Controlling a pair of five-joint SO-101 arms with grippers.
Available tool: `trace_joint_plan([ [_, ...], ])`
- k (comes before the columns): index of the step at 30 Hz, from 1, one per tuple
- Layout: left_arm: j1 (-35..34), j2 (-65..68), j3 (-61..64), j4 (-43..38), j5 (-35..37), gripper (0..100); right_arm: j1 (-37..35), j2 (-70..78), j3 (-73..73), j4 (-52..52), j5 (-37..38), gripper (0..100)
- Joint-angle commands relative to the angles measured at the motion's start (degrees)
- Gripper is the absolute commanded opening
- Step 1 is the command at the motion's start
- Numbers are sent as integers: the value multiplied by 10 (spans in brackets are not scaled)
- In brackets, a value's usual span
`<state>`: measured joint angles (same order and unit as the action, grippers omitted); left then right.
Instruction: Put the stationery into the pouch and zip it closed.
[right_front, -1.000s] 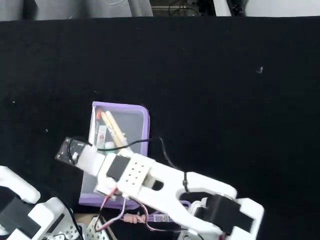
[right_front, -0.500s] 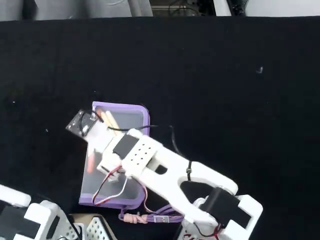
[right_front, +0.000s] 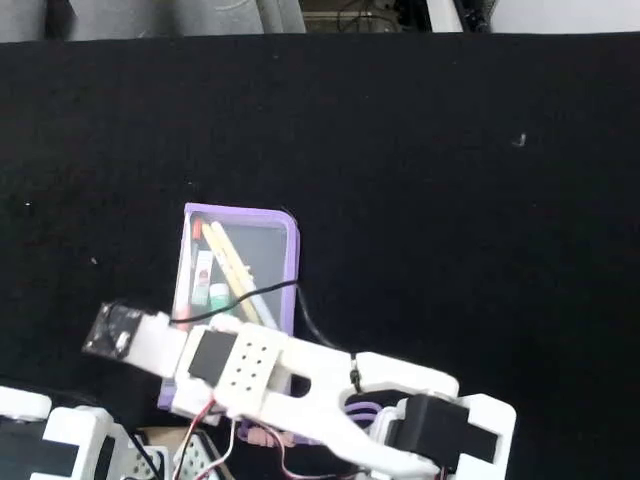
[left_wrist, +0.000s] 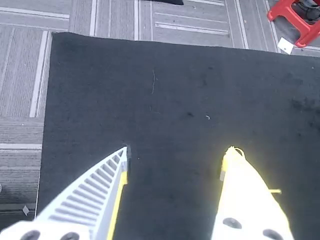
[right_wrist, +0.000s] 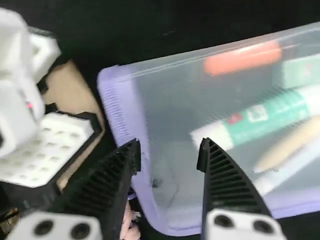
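I see my right tool (right_wrist: 170, 145) released at the pouch's (right_wrist: 116, 95) near-left edge and my left tool (left_wrist: 175, 152) gaping over black worktop (right_front: 450, 200) that runs wide far and right.

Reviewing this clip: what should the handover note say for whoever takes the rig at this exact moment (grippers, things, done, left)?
Left gripper: open, holding nothing, over bare black table.
Right gripper: open, holding nothing, above the end of the pouch nearest the arm bases.
Things: the pouch lies flat. An orange item, a green-and-white tube and wooden pencils show through its clear face.
Done: the stationery appears to be inside.
Left: zip the pouch closed. I cannot tell how far the zip is drawn, so check first.
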<state>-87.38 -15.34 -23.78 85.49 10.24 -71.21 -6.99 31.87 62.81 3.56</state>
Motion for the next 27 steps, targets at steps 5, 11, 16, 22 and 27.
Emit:
trace_joint_plan([
  [5,0,-11,-32,-33,-9,296,-57,3,-12,1,-4,189],
  [11,0,-11,-32,-32,-9,296,-35,4,41,-76,-1,188],
  [16,0,-11,-32,-31,-9,296,29,4,70,-124,0,191],
  [22,0,-11,-32,-32,-10,296,108,4,61,-127,63,191],
  [27,0,-11,-32,-31,-11,296,188,18,49,-127,80,191],
])
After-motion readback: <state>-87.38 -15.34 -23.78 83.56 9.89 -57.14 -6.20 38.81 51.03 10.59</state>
